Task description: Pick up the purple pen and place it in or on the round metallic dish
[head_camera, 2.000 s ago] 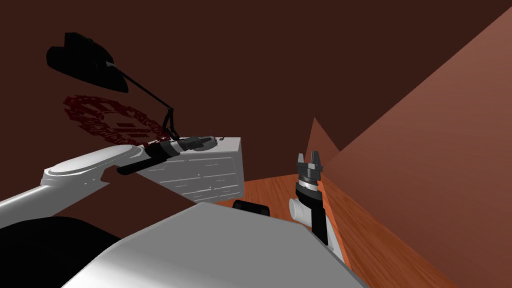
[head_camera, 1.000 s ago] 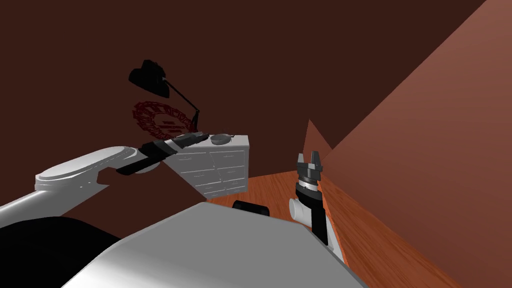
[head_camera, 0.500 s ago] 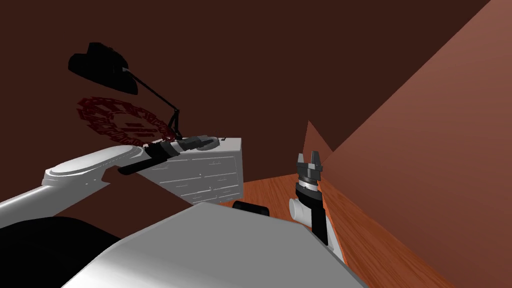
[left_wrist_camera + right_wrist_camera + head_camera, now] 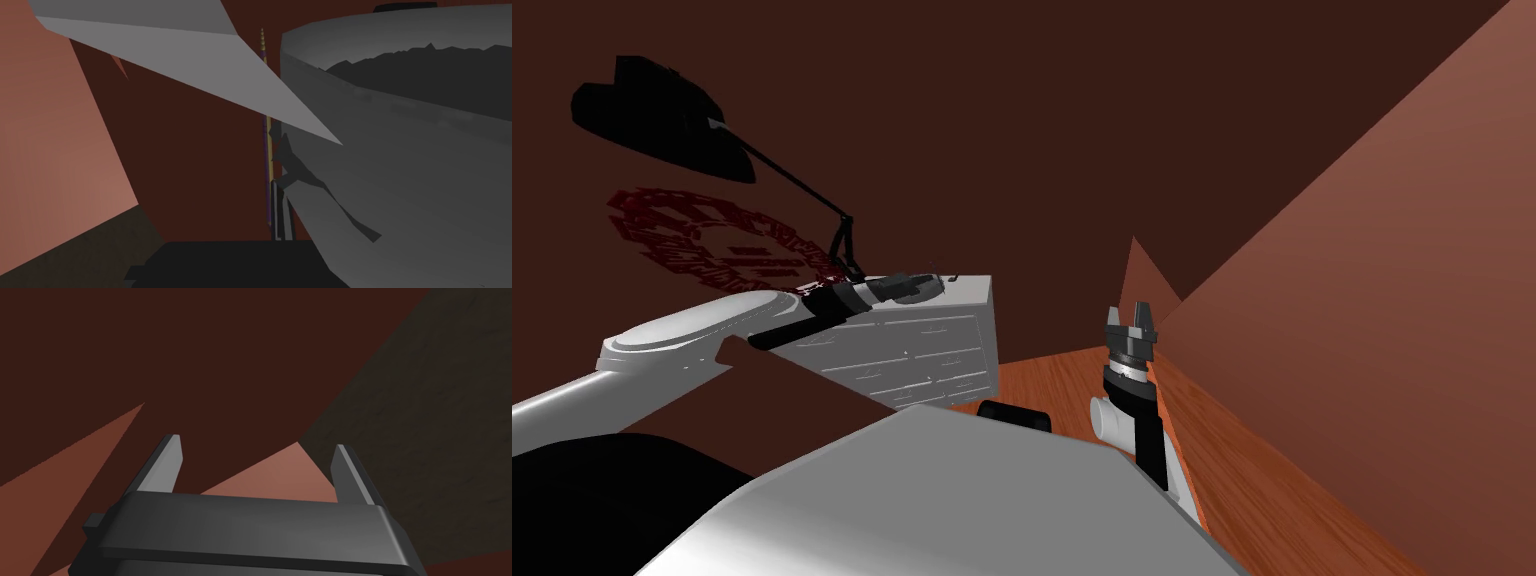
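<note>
- Shifted in the head camera's view since half a second ago: black lamp (image 4: 662, 115) and dark red wall pattern (image 4: 712, 240) further toward that view's left; own move, not theirs; left tool (image 4: 912, 287) matching its earlier place over the top of the dresser (image 4: 912, 345).
- Counted: one purple pen (image 4: 268, 125); one round grey dish (image 4: 400, 190); one lamp; one white dresser with drawers; two tools.
- Left tool: clenched on the pen; fingers (image 4: 278, 210) pressed close together.
- Pen: upright along those fingers, purple with a yellow streak, tip pointing away from the tool; just beside the dish, outside its wall; touching or not, cannot tell.
- Right tool (image 4: 1139, 318): raised near the right-hand wall, well apart from the dresser; fingers spread wide, grasping nothing.
- Wall pattern: round, behind the lamp's arm; marks too blurred to read.
</note>
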